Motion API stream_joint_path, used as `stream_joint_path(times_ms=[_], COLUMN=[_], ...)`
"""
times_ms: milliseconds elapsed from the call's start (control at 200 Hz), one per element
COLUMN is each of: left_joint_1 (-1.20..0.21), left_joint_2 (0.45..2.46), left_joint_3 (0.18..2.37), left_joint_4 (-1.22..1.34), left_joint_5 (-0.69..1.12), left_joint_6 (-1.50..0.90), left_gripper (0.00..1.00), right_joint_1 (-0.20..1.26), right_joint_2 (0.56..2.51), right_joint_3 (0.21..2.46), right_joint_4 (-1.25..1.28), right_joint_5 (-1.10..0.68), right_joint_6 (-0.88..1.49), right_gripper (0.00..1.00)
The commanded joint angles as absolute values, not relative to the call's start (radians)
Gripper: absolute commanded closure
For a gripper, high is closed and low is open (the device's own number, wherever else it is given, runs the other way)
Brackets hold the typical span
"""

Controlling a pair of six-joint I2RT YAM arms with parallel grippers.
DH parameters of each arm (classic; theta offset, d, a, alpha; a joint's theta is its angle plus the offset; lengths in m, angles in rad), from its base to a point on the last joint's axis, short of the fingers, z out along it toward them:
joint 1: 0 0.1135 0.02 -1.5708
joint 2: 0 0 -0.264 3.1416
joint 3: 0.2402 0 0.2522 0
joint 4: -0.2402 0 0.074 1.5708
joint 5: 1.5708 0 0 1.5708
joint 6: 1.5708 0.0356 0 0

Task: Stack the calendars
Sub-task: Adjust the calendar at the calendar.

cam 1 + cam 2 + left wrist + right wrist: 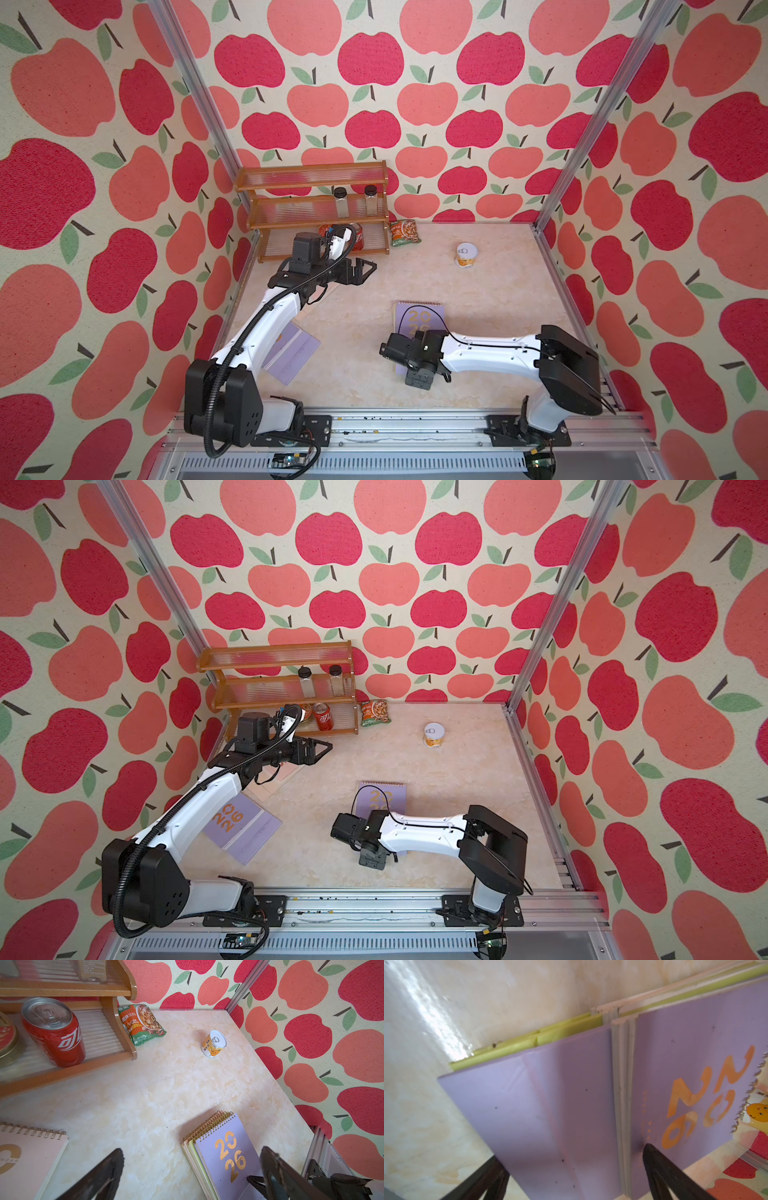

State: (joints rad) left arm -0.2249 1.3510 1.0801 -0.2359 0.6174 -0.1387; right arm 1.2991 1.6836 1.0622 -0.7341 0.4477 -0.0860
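Note:
A pile of calendars lies mid-table, a lilac "2026" cover on top and yellow-green and pink edges under it. My right gripper hangs open over the pile's near end. Its fingers straddle the lilac flap without pinching it. A second lilac calendar lies at the left, partly under my left arm. A pink calendar lies beneath that arm's wrist. My left gripper is open and empty, raised in front of the shelf.
A wooden three-tier shelf stands at the back left with two jars, a red cola can and a tin. A green snack packet leans beside it. A small orange can stands back right. Aluminium rails edge the table.

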Motion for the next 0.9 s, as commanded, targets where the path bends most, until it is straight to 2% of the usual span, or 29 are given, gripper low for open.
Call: stream_joint_path(times_ms=[0, 560, 775, 895], left_joint_1=[-0.218, -0.213, -0.168, -0.119], left_joint_2=[1.354, 1.358, 1.353, 1.367], left_joint_3=[1.112, 1.115, 1.120, 1.157], left_joint_4=[-0.245, -0.240, -0.230, -0.264], left_joint_5=[0.624, 0.632, 0.660, 0.646], left_joint_6=[-0.123, -0.127, -0.163, -0.182], left_gripper=[0.00, 0.00, 0.00, 0.00], right_joint_1=[1.287, 1.278, 1.293, 1.249], right_joint_2=[1.691, 1.663, 1.512, 1.443], right_joint_3=[1.078, 1.081, 1.094, 1.118], right_joint_4=[-0.756, -0.753, -0.720, -0.642], right_joint_5=[0.464, 0.429, 0.265, 0.134], right_joint_6=[-0.080, -0.087, -0.091, -0.043], right_gripper=[0.01, 0.01, 0.01, 0.01])
